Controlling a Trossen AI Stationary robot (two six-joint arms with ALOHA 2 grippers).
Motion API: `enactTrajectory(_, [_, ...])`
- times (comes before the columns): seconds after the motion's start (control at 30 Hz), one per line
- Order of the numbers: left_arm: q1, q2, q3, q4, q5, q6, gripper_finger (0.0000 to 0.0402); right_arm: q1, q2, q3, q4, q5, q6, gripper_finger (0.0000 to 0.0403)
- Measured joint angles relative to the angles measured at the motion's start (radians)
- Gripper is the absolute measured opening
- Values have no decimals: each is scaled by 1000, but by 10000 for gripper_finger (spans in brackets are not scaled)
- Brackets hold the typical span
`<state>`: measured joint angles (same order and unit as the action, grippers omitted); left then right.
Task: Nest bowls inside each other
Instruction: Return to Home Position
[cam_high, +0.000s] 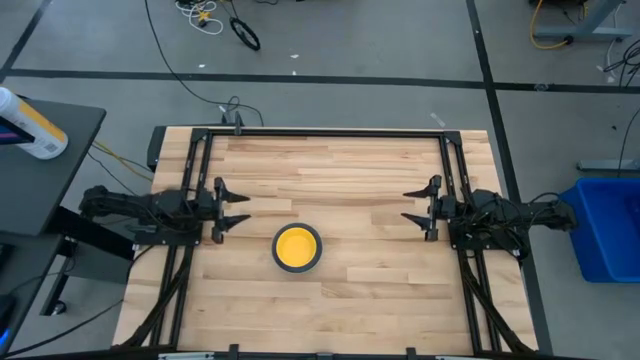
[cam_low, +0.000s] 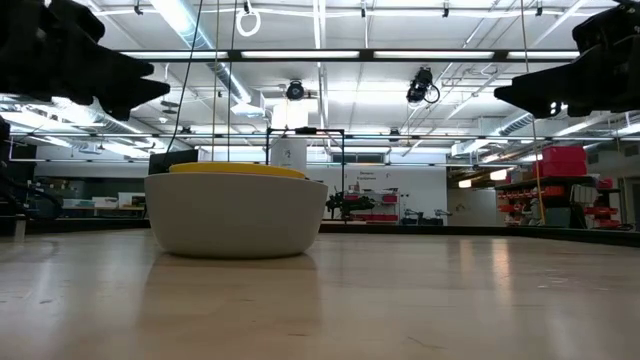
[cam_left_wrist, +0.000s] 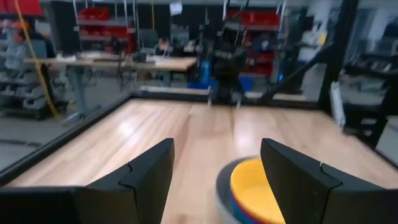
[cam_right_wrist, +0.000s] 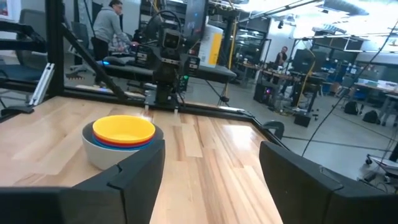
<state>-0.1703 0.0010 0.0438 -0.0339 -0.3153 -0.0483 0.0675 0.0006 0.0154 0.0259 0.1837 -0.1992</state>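
The bowls stand nested in one stack (cam_high: 297, 247) near the table's middle, a little toward the near edge: a grey bowl (cam_right_wrist: 102, 149) outermost on the wood, blue and red rims inside it, a yellow bowl (cam_right_wrist: 123, 129) on top. My left gripper (cam_high: 238, 209) hovers open at the table's left side, level, left of the stack. My right gripper (cam_high: 410, 204) hovers open at the right side, level, well apart from the stack. Neither has anything between its fingers.
A black metal frame (cam_high: 320, 132) runs along the table's far, left and right edges. Bare wood lies all around the stack. In the room beyond, the right wrist view shows a person (cam_right_wrist: 109, 25) at a workbench.
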Motion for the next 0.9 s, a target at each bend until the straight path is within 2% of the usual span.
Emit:
enactTrajectory(0.17, [-1,0,-31,84,56,8,247,14,0,0,1,17,3,275])
enactTrajectory(0.57, [4,1,-32,57,235,-27,247,48,0,0,1,24,8,248])
enactTrajectory(0.9, [27,1,-32,50,268,-25,247,46,6,0,1,24,8,228])
